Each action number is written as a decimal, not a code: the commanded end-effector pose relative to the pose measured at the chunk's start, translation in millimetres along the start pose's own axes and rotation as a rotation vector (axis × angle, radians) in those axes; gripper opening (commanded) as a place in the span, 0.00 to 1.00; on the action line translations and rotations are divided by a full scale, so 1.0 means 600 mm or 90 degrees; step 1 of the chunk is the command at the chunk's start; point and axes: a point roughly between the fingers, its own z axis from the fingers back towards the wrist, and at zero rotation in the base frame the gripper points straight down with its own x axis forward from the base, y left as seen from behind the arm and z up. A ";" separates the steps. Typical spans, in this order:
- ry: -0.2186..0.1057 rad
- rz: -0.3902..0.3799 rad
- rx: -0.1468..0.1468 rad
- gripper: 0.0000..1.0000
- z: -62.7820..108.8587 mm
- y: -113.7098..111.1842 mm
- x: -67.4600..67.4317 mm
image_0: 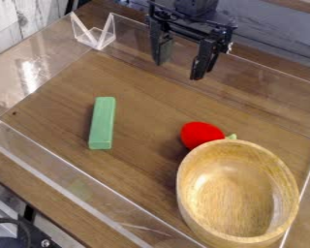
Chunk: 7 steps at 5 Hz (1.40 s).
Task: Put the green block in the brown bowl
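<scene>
A long, flat light-green block [104, 123] lies on the wooden table, left of centre, pointing roughly front to back. The brown bowl [236, 192], round with a thick wooden rim, sits at the front right and holds nothing. My gripper [181, 54] hangs at the back of the table, well above and behind both objects. Its two dark fingers stand apart, open, with nothing between them.
A small round red object [201, 135] rests just behind the bowl's rim, touching or nearly touching it. Clear plastic walls [28, 150] border the table on the left and front. A folded clear plastic piece [93, 31] stands at the back left.
</scene>
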 end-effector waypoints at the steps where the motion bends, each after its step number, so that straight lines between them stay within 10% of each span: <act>1: 0.012 -0.008 0.002 1.00 -0.005 0.016 -0.006; 5: 0.012 0.258 -0.016 1.00 -0.089 0.129 -0.089; 7: 0.006 0.301 -0.019 1.00 -0.145 0.163 -0.052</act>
